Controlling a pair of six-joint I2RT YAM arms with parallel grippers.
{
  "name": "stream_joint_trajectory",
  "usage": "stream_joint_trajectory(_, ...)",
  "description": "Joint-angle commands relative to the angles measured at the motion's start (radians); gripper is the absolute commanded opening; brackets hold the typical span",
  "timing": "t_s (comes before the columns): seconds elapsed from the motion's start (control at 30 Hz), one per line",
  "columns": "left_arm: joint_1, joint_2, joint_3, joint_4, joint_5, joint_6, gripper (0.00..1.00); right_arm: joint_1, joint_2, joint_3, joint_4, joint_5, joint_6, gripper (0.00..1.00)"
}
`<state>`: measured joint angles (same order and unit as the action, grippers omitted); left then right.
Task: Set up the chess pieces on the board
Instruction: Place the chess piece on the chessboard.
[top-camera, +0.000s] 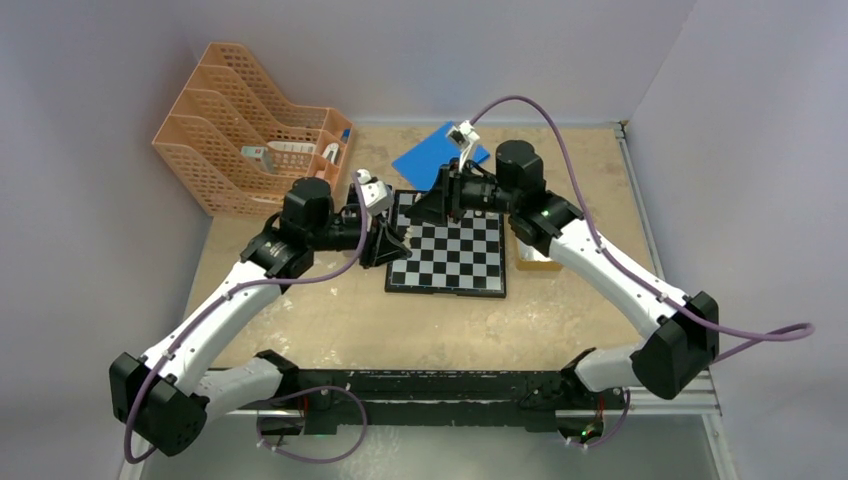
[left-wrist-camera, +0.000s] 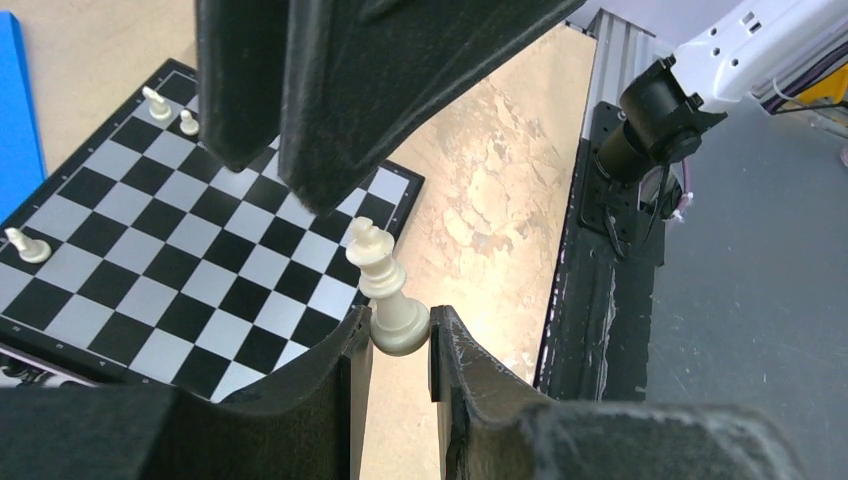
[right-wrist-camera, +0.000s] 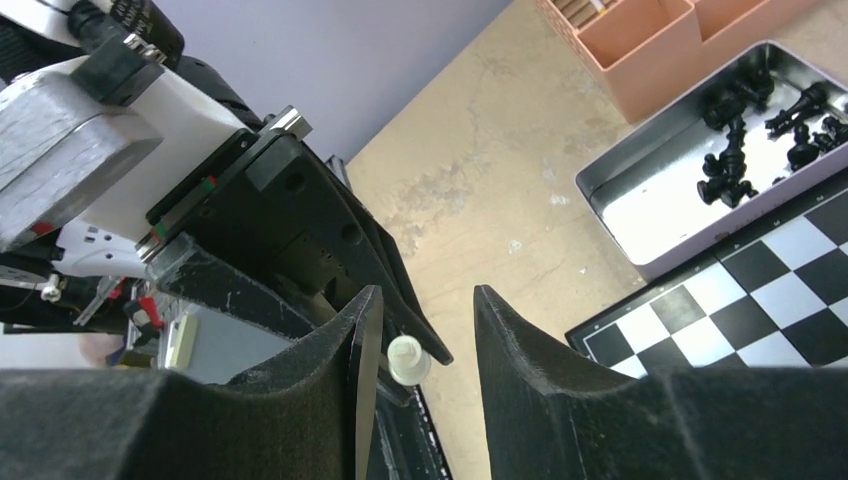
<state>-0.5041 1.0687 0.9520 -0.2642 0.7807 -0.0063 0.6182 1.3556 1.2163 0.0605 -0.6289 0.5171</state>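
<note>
My left gripper (left-wrist-camera: 400, 322) is shut on the round base of a tall cream-white crowned piece (left-wrist-camera: 380, 280) and holds it tilted over the left edge of the chessboard (left-wrist-camera: 150, 260). In the top view this gripper (top-camera: 385, 243) is at the board's (top-camera: 450, 255) left edge. My right gripper (right-wrist-camera: 427, 300) is open; the same white piece (right-wrist-camera: 408, 360) shows below, between its fingers and untouched. The right gripper (top-camera: 440, 205) hangs over the board's far left part. Three white pieces (left-wrist-camera: 155, 100) stand on the board.
An open tin (right-wrist-camera: 640, 200) with several black pieces (right-wrist-camera: 760, 130) lies beside the board (right-wrist-camera: 760, 320). An orange file rack (top-camera: 250, 130) stands at the far left. A blue sheet (top-camera: 435, 150) lies behind the board. A yellowish box (top-camera: 535, 262) sits right of the board.
</note>
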Motion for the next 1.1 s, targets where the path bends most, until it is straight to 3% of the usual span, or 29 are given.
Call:
stream_joint_trajectory(0.0, 0.004, 0.016, 0.050, -0.002, 0.048, 0.044, 0.08, 0.025, 0.035, 0.079, -0.091, -0.024, -0.075, 0.41)
stream_joint_trajectory(0.23, 0.004, 0.029, 0.056, -0.013, 0.036, 0.052, 0.08, 0.038, 0.073, 0.079, -0.155, -0.020, -0.116, 0.36)
stream_joint_trajectory(0.83, 0.004, 0.039, 0.060, -0.061, -0.005, 0.074, 0.07, 0.039, 0.062, 0.043, -0.151, -0.065, -0.111, 0.44)
stream_joint_trajectory(1.07, 0.004, 0.040, 0.062, -0.067, -0.020, 0.079, 0.07, 0.039, 0.067, 0.035, -0.155, -0.090, -0.117, 0.39)
